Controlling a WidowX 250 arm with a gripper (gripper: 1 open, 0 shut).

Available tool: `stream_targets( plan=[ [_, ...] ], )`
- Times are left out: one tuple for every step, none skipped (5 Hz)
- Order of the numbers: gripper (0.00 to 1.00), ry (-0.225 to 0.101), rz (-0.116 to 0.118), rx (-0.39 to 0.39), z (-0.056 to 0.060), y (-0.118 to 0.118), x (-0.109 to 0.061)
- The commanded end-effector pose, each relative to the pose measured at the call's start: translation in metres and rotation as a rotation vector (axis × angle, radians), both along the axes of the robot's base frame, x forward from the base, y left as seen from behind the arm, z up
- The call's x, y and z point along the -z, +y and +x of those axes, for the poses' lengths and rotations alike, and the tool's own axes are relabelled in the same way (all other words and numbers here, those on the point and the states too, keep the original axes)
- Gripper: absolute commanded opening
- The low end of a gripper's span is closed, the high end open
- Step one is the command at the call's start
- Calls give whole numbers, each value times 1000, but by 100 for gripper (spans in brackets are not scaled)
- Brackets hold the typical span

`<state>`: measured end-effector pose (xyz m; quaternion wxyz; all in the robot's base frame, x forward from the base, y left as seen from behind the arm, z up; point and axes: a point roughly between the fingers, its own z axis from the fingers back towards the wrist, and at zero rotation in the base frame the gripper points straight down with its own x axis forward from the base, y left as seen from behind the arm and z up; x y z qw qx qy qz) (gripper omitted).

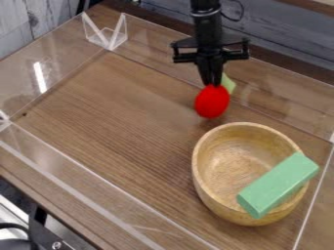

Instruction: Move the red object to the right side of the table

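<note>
A black robot gripper [210, 80] points almost straight down over a brown wood-grain table [117, 107], its narrow fingers drawn together and reaching the top of a small glossy red strawberry-shaped toy [210, 100]; whether the toy is pinched or only touched at its crown cannot be told from this angle. A sliver of the toy's green-yellow leafy top [228, 84] shows just beside the fingers, at about two o'clock from the red body. The toy sits right of the table's centre, toward the far edge, at roughly eleven o'clock from a round light wooden bowl [222, 166] that stands near the front right corner; toy and bowl rim are near each other but apart. A pale green rectangular block [276, 185] lies across the top of the bowl, resting over the rim from about three to six o'clock. Low clear acrylic walls [53, 78] border the tabletop, one running close behind the gripper at twelve o'clock. From the toy toward nine and seven o'clock the wood lies bare up to the left wall.
</note>
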<state>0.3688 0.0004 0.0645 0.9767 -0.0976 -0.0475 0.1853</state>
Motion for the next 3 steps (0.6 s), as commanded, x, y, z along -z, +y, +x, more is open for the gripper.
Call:
stream_targets(
  plan=[
    [0, -49, 14, -10, 6, 2, -11],
    [0, -42, 22, -22, 3, 5, -4],
    [0, -39, 26, 3, 1, -5, 6]
  ],
)
